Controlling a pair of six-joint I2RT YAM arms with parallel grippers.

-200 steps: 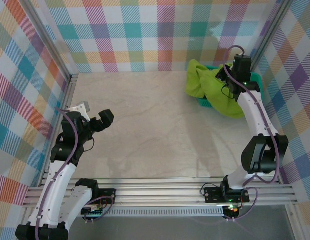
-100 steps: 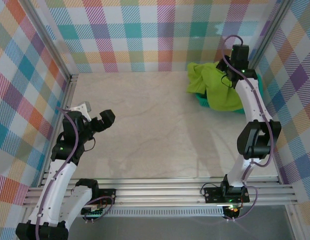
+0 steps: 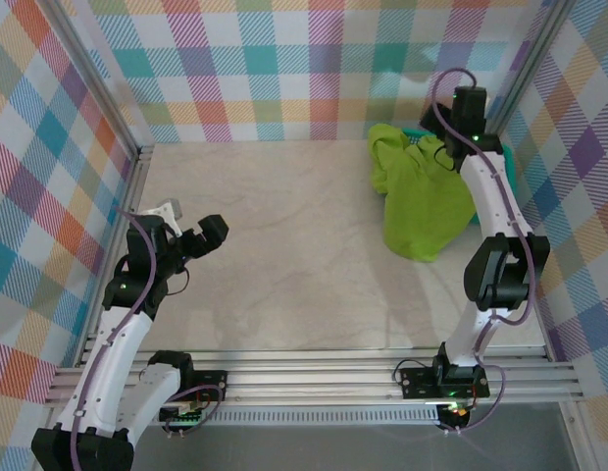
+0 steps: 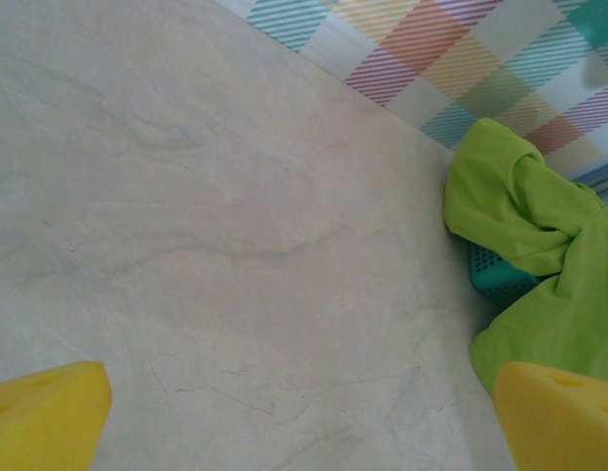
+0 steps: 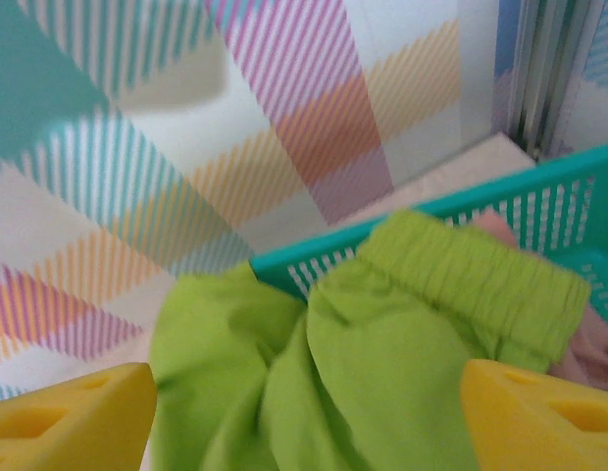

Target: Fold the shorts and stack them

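1. Since a second ago, the lime green shorts [image 3: 424, 201] are spread lower from the teal basket [image 5: 544, 196] onto the table [image 3: 284, 265], upper right of the top view.
2. The right gripper [image 5: 304, 417], clamped then, is now seen with jaws apart above the waistband draped on the basket rim.
3. The pink shorts [image 5: 590, 353] are seen inside the basket.
4. The left gripper [image 4: 299, 402] is held with jaws wide apart over bare table, lower left.

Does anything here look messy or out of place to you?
Yes. The lime green shorts hang crumpled over the rim of the teal basket in the far right corner and spill onto the table, not folded at all. The pink shorts lie bunched inside the basket.
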